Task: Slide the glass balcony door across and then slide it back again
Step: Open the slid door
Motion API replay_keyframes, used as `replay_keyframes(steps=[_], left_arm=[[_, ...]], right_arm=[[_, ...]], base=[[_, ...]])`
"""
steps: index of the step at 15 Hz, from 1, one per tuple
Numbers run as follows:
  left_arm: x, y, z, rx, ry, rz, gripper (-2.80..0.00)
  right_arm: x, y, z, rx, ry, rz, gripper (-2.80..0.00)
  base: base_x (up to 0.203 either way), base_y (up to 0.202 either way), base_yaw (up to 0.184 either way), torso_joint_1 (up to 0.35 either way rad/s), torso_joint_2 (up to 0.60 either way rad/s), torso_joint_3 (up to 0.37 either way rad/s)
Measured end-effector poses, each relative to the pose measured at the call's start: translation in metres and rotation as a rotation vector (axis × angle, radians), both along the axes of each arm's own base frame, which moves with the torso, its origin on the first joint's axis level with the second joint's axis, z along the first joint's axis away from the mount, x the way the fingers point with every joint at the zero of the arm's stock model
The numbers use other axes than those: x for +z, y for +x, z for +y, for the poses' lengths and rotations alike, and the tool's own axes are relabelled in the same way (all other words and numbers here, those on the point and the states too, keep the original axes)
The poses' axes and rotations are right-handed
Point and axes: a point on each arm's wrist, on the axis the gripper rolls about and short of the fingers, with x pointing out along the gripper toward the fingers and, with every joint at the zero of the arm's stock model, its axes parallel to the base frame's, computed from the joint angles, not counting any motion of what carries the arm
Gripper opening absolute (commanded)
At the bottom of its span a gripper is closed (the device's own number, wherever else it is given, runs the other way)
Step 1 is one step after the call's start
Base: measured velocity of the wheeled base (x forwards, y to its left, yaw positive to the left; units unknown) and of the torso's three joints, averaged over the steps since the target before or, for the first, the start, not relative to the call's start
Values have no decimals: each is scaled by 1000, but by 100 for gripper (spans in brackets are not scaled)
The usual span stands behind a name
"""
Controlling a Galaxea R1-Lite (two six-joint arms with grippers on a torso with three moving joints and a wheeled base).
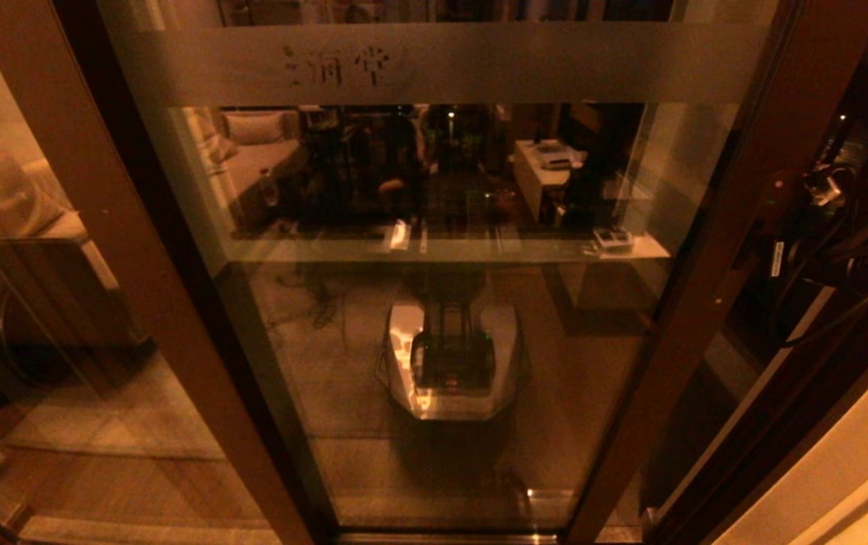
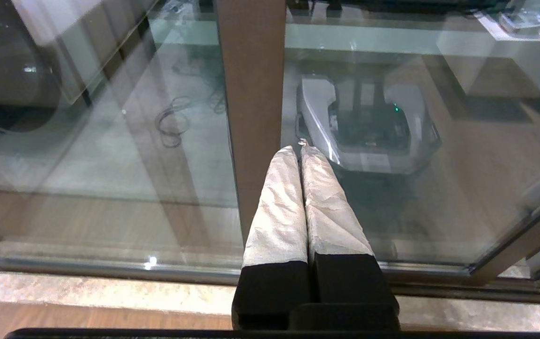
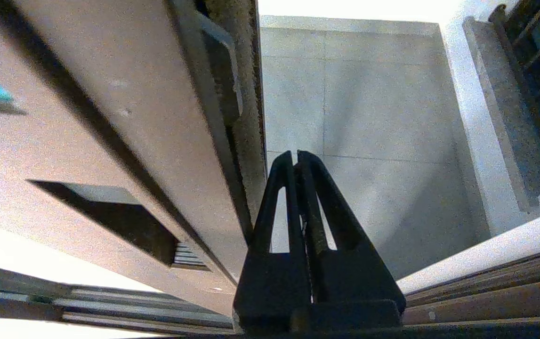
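Glass balcony door (image 1: 434,303) fills the head view, frosted band (image 1: 449,64) with characters near its top, dark brown stiles either side. Right arm (image 1: 827,227) at the door's right stile; right pincer (image 3: 296,155) pressed shut, empty, just beside the door edge by the recessed handle (image 3: 225,70). Left pincer (image 2: 301,150) shut, empty, parked low before the brown stile (image 2: 251,94).

Tall glass balcony door in dark brown frame (image 1: 434,265): top and bottom run past the head view's edges. Faint characters on its frosted band (image 1: 343,66) too dim to read. Right arm's dark cabled bulk (image 1: 835,227) sits beyond the right stile; its gripper cannot be made out there. Slim pale handle on the door edge (image 3: 225,61), upper end cut off in the right wrist view.
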Motion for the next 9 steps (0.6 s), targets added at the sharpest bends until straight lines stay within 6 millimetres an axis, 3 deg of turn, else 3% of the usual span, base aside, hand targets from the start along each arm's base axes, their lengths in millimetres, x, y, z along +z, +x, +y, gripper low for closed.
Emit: replay_keyframes(steps=[9], left_arm=[[0, 0, 0, 0, 0, 0, -280]], right_arm=[[2, -2, 25, 76, 16, 0, -280]], base=[[0, 0, 0, 0, 0, 0]])
